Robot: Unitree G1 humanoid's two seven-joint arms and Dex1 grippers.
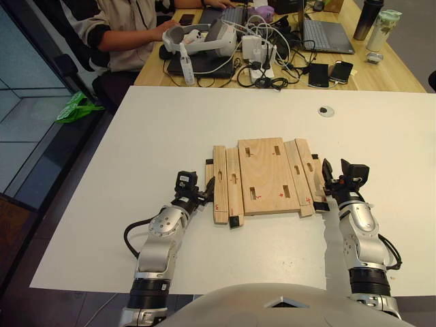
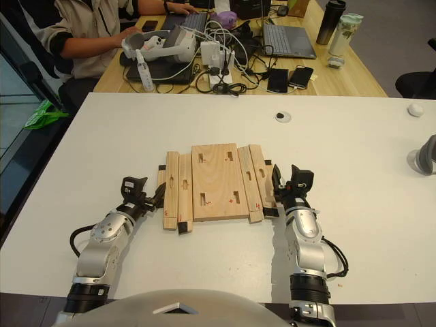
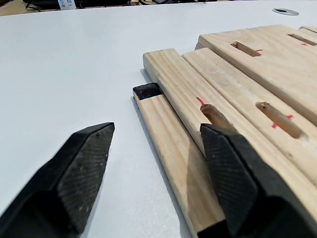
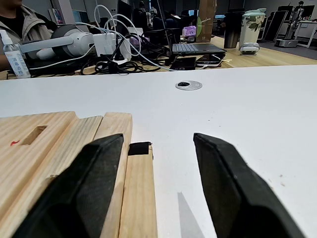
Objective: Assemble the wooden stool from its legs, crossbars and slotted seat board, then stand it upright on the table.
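The slotted seat board [image 1: 266, 176] lies flat in the middle of the white table [image 1: 170, 129]. Two slotted legs [image 1: 227, 184] lie against its left side and two more [image 1: 303, 176] against its right. A thin crossbar [image 3: 173, 163] with a black end cap [image 3: 147, 90] rests outside the left legs; my left gripper [image 3: 153, 173] is open, with one finger on either side of that bar. Another black-capped crossbar [image 4: 138, 193] lies outside the right legs. My right gripper [image 4: 158, 188] is open around its far end, one finger [image 4: 79, 193] over the wood.
A round cable grommet [image 1: 326, 110] sits in the table beyond the boards. A wooden desk [image 1: 381, 75] behind carries a laptop, a headset, cables, phones and bottles, with a person seated at it. A small white object [image 2: 415, 109] lies at the table's far right.
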